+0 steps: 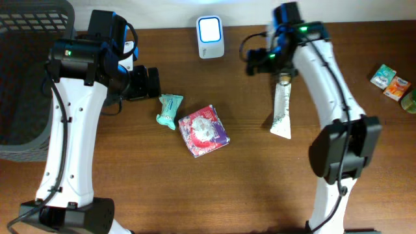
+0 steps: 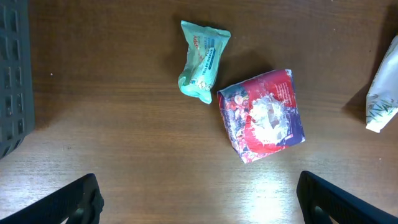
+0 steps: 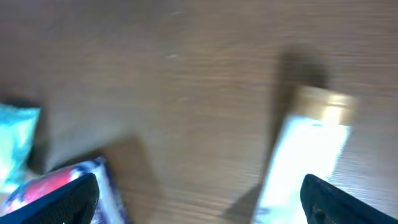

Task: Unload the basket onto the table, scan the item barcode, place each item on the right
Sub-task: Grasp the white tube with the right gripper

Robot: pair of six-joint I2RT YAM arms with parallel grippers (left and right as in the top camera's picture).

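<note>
Checking both arms: we saw the left gripper (image 2: 208, 202) with its fingers spread wide and holding nothing. It hung over the table (image 1: 260, 188) near the teal packet (image 2: 202, 61) and the red-and-purple pouch (image 2: 261, 115), which lay just beside each other. We found the right gripper (image 3: 202, 202) also wide open and empty, above the capped end of the white tube (image 1: 281, 112). That tube lay flat on the wood, right of the pouch and well apart from the lit scanner (image 1: 210, 36). A grey basket (image 1: 26, 71) sat far left.

One tube (image 1: 281, 107), teal packet (image 1: 169, 110), red pouch (image 1: 203, 130), scanner (image 1: 210, 36) and basket (image 1: 26, 39); two small boxes (image 1: 383, 75).
</note>
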